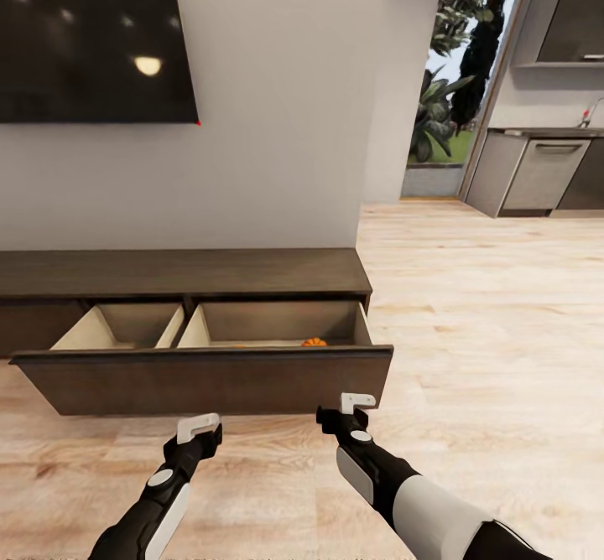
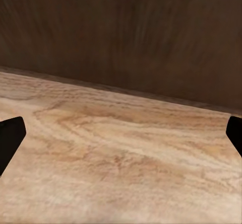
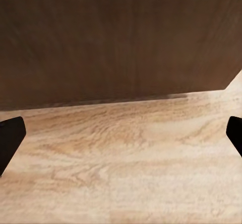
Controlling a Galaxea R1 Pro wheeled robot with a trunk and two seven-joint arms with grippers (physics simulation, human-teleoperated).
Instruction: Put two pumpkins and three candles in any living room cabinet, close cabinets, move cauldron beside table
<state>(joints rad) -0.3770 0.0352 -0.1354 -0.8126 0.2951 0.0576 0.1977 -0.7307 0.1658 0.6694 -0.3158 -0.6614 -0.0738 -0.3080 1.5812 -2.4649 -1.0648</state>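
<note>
The dark-brown cabinet point(image 1: 184, 271) stands against the wall with its wide drawer point(image 1: 201, 380) pulled out, showing two pale beige compartments. The top of one orange pumpkin point(image 1: 314, 343) peeks over the drawer front in the right compartment. My left gripper point(image 1: 199, 427) and right gripper point(image 1: 356, 402) hover low in front of the drawer front, both open and empty. In the left wrist view the drawer front point(image 2: 121, 32) fills the far side above the wood floor; the right wrist view shows the same front point(image 3: 116, 38). Candles and cauldron are out of view.
A dark TV screen point(image 1: 92, 36) hangs on the wall above the cabinet. Grey kitchen cupboards point(image 1: 541, 174) stand at the far right beside a glass opening with plants point(image 1: 445, 99). Light wood floor point(image 1: 486, 317) spreads to the right.
</note>
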